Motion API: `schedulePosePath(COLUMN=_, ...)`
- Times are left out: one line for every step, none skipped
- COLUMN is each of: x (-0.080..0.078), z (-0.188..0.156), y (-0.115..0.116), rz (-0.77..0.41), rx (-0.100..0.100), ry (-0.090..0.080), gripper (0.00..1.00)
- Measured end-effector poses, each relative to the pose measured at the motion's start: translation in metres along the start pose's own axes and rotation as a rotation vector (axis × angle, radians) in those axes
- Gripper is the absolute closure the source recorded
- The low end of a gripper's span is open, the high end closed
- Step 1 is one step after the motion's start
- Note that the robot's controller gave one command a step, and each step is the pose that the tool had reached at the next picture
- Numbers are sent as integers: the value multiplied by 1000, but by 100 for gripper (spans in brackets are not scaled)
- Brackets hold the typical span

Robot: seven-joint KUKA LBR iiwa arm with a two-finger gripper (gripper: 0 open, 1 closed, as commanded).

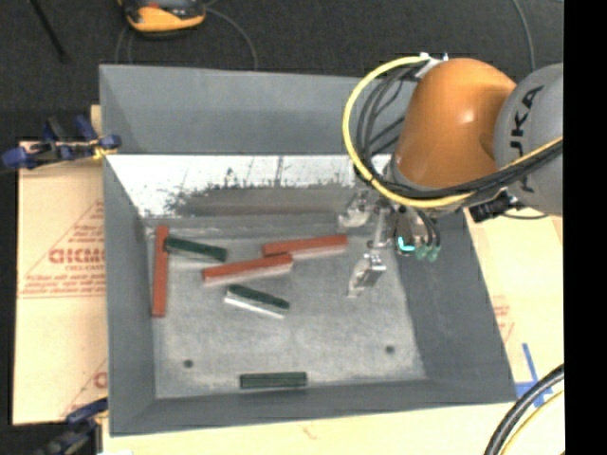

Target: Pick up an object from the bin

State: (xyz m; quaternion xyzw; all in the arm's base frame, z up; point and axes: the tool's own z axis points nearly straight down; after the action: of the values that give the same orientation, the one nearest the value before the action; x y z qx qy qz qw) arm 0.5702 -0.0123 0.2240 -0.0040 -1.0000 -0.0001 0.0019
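Observation:
My gripper [361, 246] hangs low over the right part of the bin floor, open, with one finger [353, 215] toward the back and the other finger [364, 275] toward the front. Nothing sits between them. Just left of the gap ends a long red bar [305, 246] that lies flat and points toward the gripper. A second red bar [247, 269] lies beside it, a little further left and nearer the front. A short dark green bar with a pale edge [257, 299] rests in front of those two.
A third red bar [160, 271] lies along the left wall, with a dark green bar [196, 248] next to its far end. Another dark green bar [273, 380] lies against the front wall. The arm's orange cover and cables hang over the bin's right rim.

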Motion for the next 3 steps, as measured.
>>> schedulePosePath(x=-2, z=-4, y=0, rz=0, rx=0, ry=-8, gripper=0)
schedulePosePath(x=-39, z=64, y=9, rz=-33, rx=1, ry=-15, gripper=0)
schedulePosePath(x=-63, z=76, y=22, rz=-76, rx=1, ry=-3, gripper=0)
